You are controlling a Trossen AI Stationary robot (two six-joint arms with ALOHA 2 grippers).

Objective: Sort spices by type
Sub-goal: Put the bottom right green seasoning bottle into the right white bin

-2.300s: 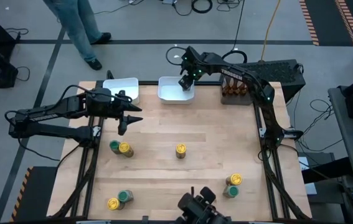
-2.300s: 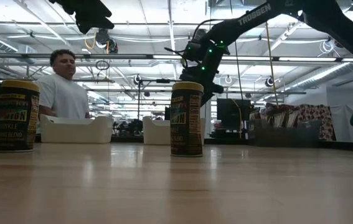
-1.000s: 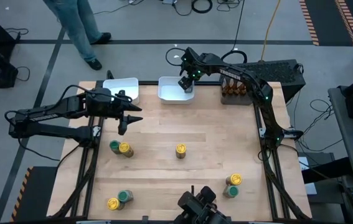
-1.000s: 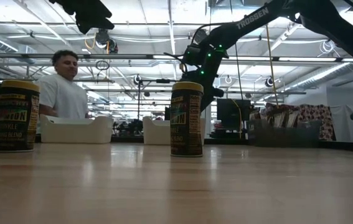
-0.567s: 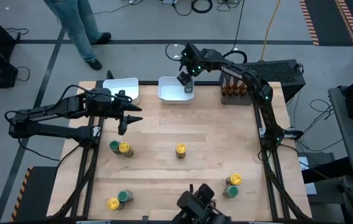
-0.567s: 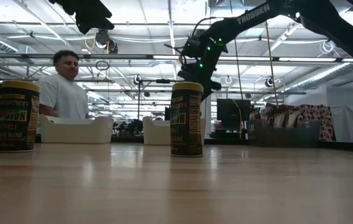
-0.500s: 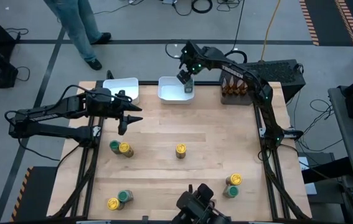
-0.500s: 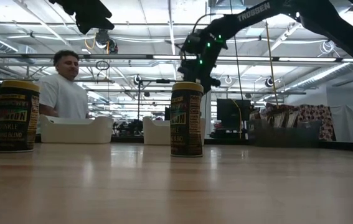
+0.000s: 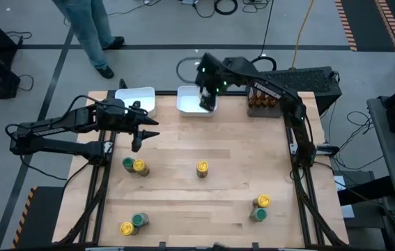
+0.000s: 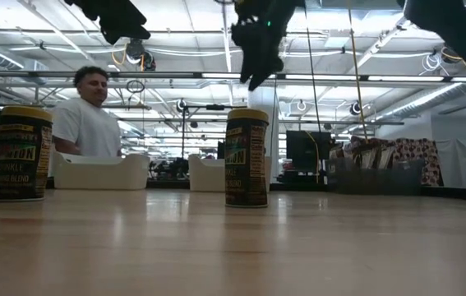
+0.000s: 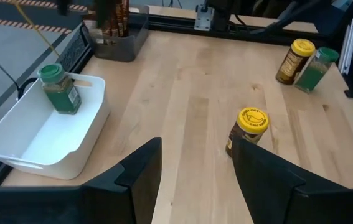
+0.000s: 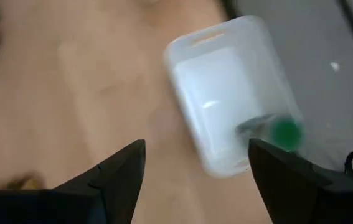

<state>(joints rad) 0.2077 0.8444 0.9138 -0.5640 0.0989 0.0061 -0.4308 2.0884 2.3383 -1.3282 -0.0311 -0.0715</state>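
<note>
Round jars with yellow or green lids stand on the wooden table: a pair (image 9: pixel 134 166) at the left, a single yellow-lidded jar (image 9: pixel 202 168) in the middle, a pair (image 9: pixel 260 207) at the right and a pair (image 9: pixel 133 224) near the front edge. One green-lidded jar (image 11: pixel 61 93) stands on its base in the middle white tray (image 9: pixel 183 104). My right gripper (image 9: pixel 207 100) hangs open high above that tray, touching nothing. My left gripper (image 9: pixel 143 136) waits open above the table's left side. Brown-orange packets (image 9: pixel 263 97) stand in a dark holder at the far right.
A second white tray (image 9: pixel 136 100) sits at the far edge, left of the middle one. A person stands beyond the table's far left corner (image 9: pixel 89 31). Bare wood lies between the trays and the jars.
My right gripper has risen from low in the middle white tray to well above it. The green-lidded jar stays standing in the tray. My left arm has kept still.
</note>
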